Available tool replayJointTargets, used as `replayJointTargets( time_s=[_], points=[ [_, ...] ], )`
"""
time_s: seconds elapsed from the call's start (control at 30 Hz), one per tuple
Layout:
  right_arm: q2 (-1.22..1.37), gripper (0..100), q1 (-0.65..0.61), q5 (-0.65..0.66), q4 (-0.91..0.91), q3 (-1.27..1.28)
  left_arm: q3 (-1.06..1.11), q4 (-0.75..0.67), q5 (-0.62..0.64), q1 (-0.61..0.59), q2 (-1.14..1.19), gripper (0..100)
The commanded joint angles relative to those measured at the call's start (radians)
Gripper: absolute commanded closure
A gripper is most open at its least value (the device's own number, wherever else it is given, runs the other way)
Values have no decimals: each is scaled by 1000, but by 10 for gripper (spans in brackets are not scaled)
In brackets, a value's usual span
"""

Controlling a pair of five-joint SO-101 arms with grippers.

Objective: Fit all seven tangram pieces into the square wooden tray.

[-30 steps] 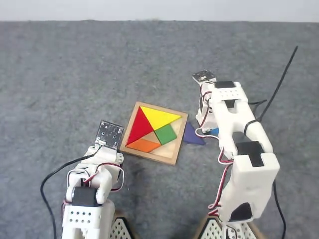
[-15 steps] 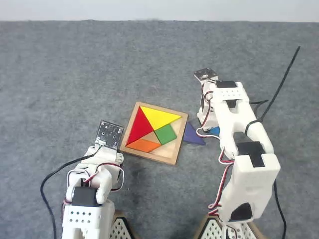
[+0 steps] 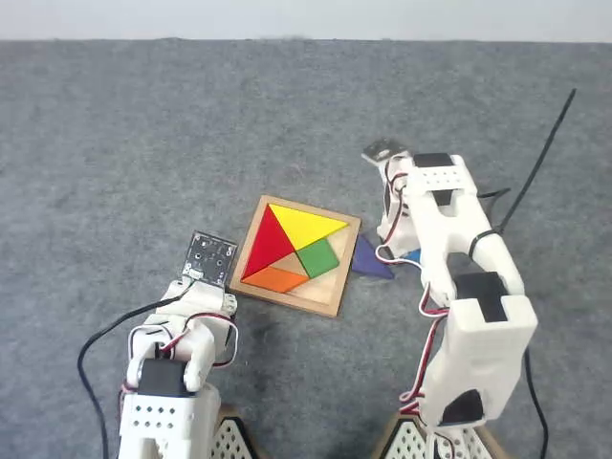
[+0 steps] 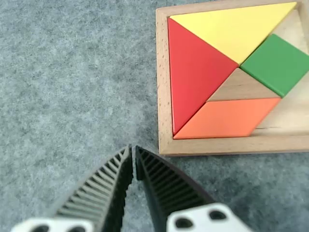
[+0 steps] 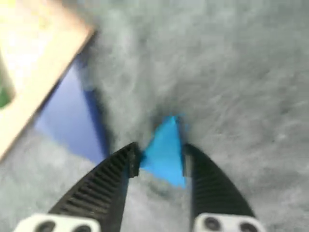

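Right claw (image 5: 159, 157) pinching the light-blue triangle (image 5: 165, 151) on grey carpet (image 5: 241, 72), just beside the purple triangle (image 5: 72, 116) by the square wooden tray (image 3: 287, 301), left claw (image 4: 133, 155) pressed together near the tray's corner.

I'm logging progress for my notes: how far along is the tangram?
Done: red, yellow, green and orange pieces lie in the tray. In hand: the right gripper has its jaws on a blue triangle. Left: that triangle, the purple piece beside the tray, and the bare gaps. The left gripper is shut, near the tray.
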Motion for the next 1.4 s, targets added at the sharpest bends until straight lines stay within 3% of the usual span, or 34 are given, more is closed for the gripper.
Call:
replayJointTargets(
  time_s=[0.0, 0.7, 0.9, 1.37],
  points=[
    [-62, 765, -28, 21, 10, -38, -7, 5, 8, -3, -12, 987],
    [27, 878, 8, 21, -30, -55, -7, 5, 8, -3, -12, 987],
    [-53, 764, 1, 124, 76, -51, -7, 5, 8, -3, -12, 987],
    [67, 779, 2, 81, -5, -54, -7, 5, 8, -3, -12, 987]
  ],
)
